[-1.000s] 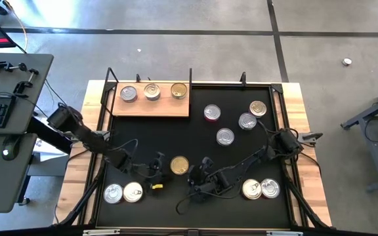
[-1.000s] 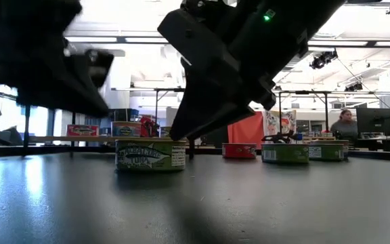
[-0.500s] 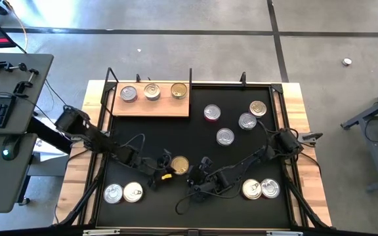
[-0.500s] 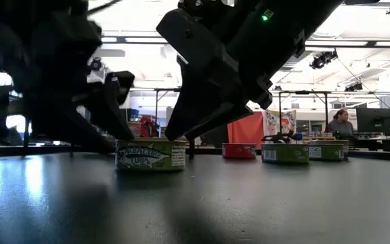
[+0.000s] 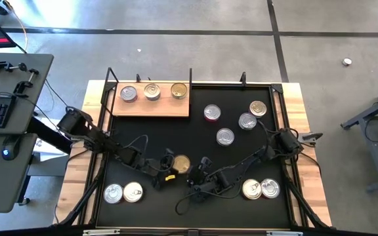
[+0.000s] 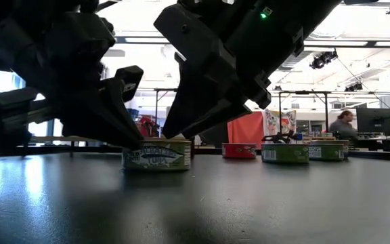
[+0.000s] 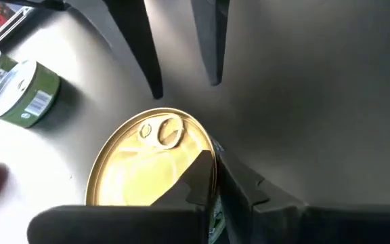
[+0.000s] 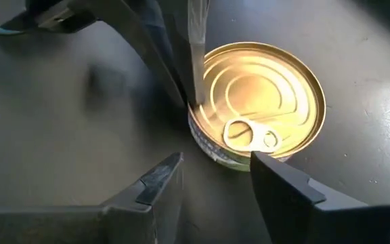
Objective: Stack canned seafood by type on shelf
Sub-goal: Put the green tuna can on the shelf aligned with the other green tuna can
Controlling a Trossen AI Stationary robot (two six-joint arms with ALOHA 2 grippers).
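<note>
The left gripper (image 5: pixel 170 172), fingers together, is pressed against a gold-lidded can (image 5: pixel 182 164) (green label), with the right gripper (image 5: pixel 197 174) fingers apart beside it.

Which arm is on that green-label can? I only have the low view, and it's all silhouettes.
Observer: Both are at it. The left gripper is shut, fingertips at the rim of the gold-lidded can.
Operator: And the right?
Observer: The right gripper is open, with that can just ahead of its fingertips.
Operator: Shelf status?
Observer: The shelf holds three cans in a row.
</note>
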